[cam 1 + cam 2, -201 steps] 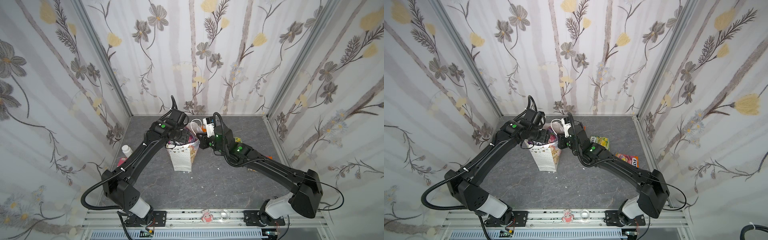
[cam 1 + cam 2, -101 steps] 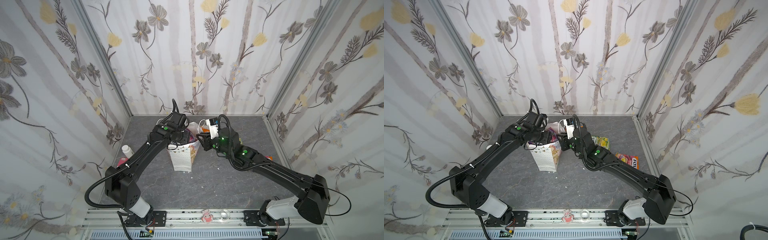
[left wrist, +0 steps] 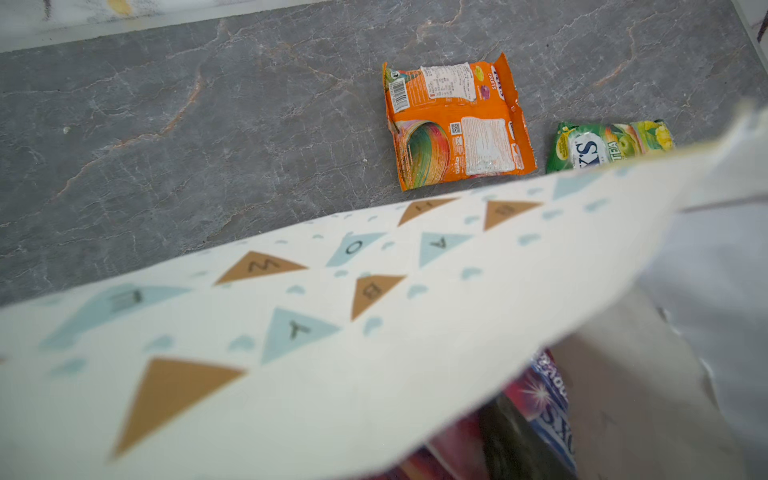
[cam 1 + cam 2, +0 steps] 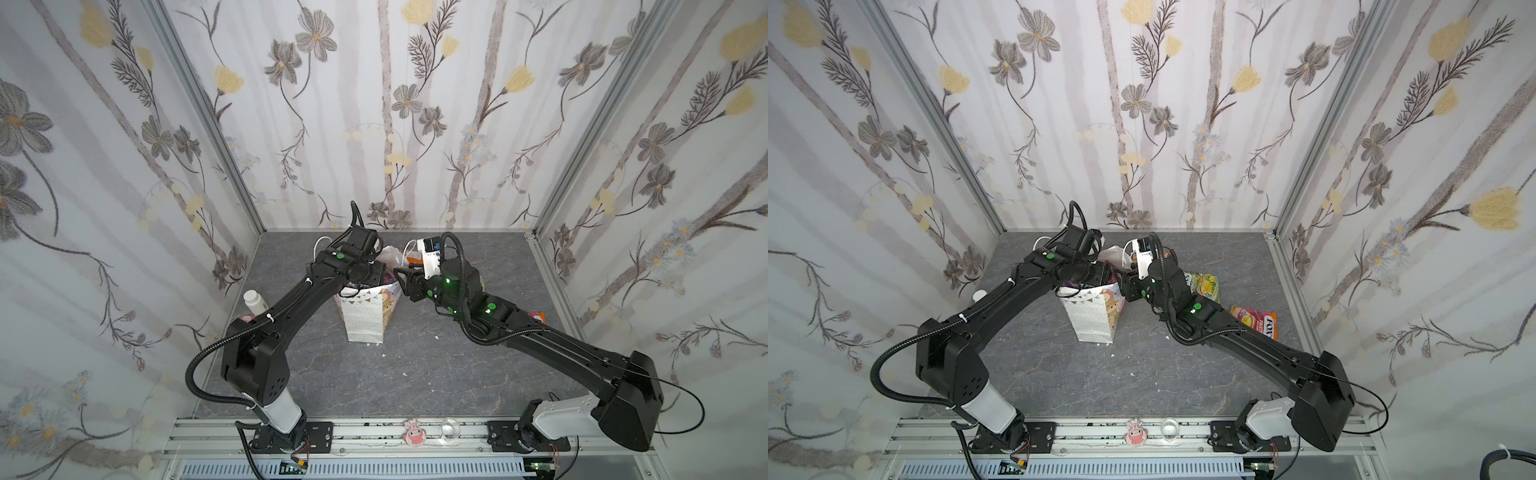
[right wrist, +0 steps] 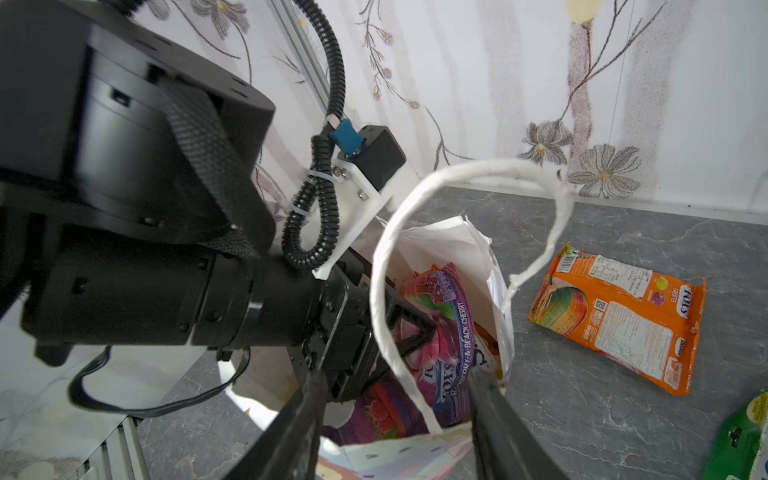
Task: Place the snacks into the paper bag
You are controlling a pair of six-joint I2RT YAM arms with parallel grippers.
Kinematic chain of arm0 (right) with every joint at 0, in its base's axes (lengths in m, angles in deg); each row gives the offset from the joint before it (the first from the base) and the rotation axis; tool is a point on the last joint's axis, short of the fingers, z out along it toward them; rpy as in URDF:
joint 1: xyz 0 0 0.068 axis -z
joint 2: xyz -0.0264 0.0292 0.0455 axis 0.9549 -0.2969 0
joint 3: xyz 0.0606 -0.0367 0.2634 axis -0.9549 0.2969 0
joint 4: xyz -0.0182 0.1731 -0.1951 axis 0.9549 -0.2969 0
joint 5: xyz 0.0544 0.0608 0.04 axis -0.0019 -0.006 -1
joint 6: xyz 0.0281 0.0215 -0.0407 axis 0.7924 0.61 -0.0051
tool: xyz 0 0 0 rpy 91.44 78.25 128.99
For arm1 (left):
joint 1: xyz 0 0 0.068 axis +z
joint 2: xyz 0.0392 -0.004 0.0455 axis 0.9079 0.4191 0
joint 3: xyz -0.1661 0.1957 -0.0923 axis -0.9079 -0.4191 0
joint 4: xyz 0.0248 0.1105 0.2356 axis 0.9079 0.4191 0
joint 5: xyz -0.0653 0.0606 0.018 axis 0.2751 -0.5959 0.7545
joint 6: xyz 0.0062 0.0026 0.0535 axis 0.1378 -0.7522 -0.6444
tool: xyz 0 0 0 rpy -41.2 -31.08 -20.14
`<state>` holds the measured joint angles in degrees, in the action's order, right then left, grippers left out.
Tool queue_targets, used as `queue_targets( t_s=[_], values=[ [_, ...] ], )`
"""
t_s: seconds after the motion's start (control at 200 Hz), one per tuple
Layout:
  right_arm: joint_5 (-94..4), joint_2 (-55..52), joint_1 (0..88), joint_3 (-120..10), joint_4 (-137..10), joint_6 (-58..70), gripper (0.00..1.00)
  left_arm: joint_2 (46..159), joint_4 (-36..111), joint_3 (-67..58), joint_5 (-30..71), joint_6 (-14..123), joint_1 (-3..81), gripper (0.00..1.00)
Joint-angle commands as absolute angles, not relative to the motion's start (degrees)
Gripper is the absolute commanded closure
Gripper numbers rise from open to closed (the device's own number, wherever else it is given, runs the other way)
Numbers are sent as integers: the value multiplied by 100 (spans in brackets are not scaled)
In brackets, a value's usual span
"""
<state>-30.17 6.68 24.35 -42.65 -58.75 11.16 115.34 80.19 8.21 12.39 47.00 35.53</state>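
The right gripper [image 5: 397,376] is hovering over the paper bag [image 4: 365,320] rim, jaws spread, empty — the left gripper [image 5: 411,328] is reaching inside, its grip hidden. A purple packet [image 5: 440,332] is sitting inside; orange packet [image 5: 619,324] and green packet [image 3: 602,143] are lying outside.

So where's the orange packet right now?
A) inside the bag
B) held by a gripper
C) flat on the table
C: the orange packet lies flat on the table, label side up, outside the bag.
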Motion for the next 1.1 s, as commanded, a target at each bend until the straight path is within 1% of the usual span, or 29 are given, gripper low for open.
queue_targets(
  t_s=[0.0, 0.095, 0.135, 0.205, 0.295, 0.37, 0.45, 0.529, 0.624, 0.679, 0.769, 0.794, 0.849, 0.979, 1.094],
  values=[
    [-2878, 530, 2425, -4426, -5812, 1182, 47, 11547, 7887, 683, 1134, 4696, 3552, 35],
    [-2983, 629, 2417, -4398, -5808, 1176, 48, 11401, 7758, 680, 1118, 4704, 3560, 34],
    [-2987, 737, 2404, -4333, -5748, 1178, 48, 11309, 7718, 736, 1109, 4708, 3573, 32],
    [-3020, 927, 2404, -4258, -5762, 1195, 45, 11140, 7734, 891, 1034, 4731, 3587, 22],
    [-3208, 1159, 2404, -4356, -6165, 1158, 43, 10797, 7854, 1040, 891, 4742, 3650, 9],
    [-3500, 1406, 2404, -4467, -6653, 1071, 38, 10343, 7810, 1013, 911, 4809, 3796, 0],
    [-3512, 1737, 2405, -4492, -7156, 1026, 37, 9779, 7752, 982, 1033, 4876, 3989, 0],
    [-3253, 2161, 2431, -4372, -7464, 1035, 35, 9292, 7848, 1031, 961, 4899, 4108, 0],
    [-2857, 2658, 2621, -4231, -8038, 1168, 34, 8729, 8266, 1027, 585, 4910, 4222, 0],
    [-2556, 2898, 2820, -4068, -8478, 1320, 33, 8242, 8283, 673, 384, 4950, 4400, 0],
    [-1964, 3206, 3104, -3625, -9083, 1592, 27, 7264, 7796, -390, 177, 5050, 4948, 0],
    [-1907, 3259, 3234, -3470, -9168, 1668, 26, 7062, 7635, -715, 204, 5068, 5132, 0],
    [-1989, 3303, 3616, -3125, -9201, 1738, 26, 6874, 7388, -1190, 501, 5117, 5501, 0],
    [-2503, 3238, 4535, -2542, -8991, 1740, 23, 7095, 6847, -1601, 1617, 5376, 6220, 0],
    [-2441, 3158, 5093, -2179, -8908, 1694, 20, 7120, 6219, -1917, 2125, 5421, 6564, 0]
  ],
)
